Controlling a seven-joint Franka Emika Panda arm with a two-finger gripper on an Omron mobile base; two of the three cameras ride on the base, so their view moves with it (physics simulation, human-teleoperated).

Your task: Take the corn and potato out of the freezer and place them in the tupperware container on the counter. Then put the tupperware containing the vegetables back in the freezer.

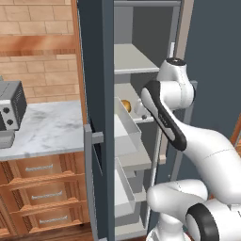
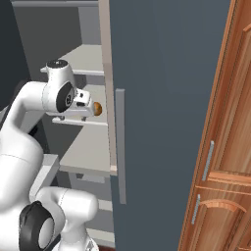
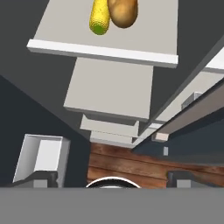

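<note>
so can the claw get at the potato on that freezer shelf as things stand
Probably yes. The freezer door is open, the claw is open, and the potato lies on a pale shelf ahead with nothing between. The corn lies right against it, so a grab could nudge it.

A brick wall in warm tan rises at the left, crossed by a wooden wall shelf. Below the stone top sit brown wooden drawers with grey handles. Tall wooden cabinet doors stand at the right, above a dark wooden floor.
</note>
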